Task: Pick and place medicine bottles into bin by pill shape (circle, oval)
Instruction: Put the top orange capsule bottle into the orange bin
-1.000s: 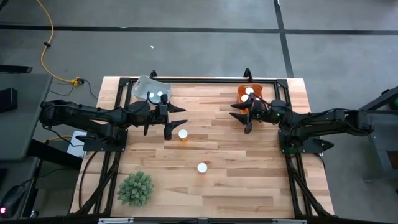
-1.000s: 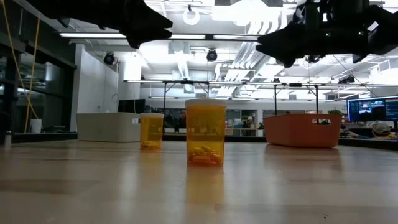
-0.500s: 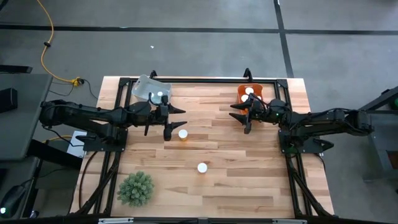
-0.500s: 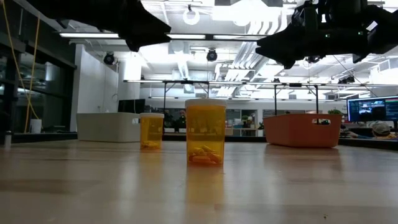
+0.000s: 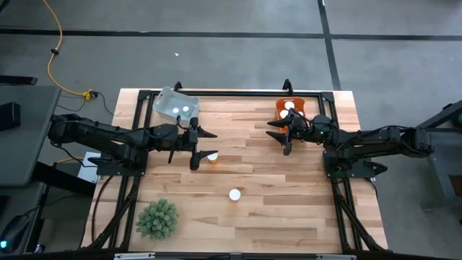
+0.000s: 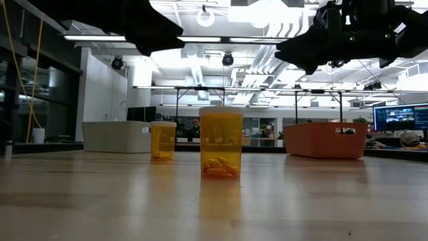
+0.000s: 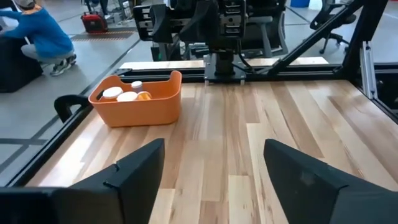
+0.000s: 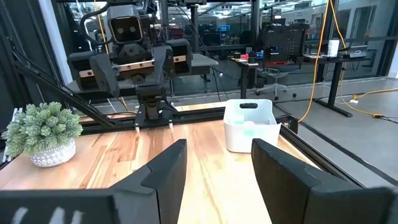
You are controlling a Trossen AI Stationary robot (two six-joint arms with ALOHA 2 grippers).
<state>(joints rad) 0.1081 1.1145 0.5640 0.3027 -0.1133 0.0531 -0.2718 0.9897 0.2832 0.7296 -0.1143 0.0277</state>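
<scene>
Two amber medicine bottles with white caps stand upright on the wooden table: one mid-table [image 5: 212, 155] [image 6: 162, 140], one nearer the front [image 5: 234, 194] [image 6: 221, 142]. More bottles lie in the white bin [image 5: 175, 103] at the far left and in the orange bin [image 5: 291, 110] [image 7: 137, 99] at the far right. My left gripper [image 5: 204, 149] [image 7: 211, 174] is open and empty, raised over the table just left of the mid-table bottle. My right gripper [image 5: 277, 136] [image 8: 217, 174] is open and empty, raised beside the orange bin.
A green spiky plant ball [image 5: 157, 219] [image 8: 40, 134] sits at the near left corner. A black frame runs along the table's edges. A person in blue crouches on the floor beyond the table [image 7: 37, 37].
My left gripper has moved a little toward the table's near edge, away from the white bin and closer over the mid-table bottle, still open. The bottles and my right gripper have stayed in place.
</scene>
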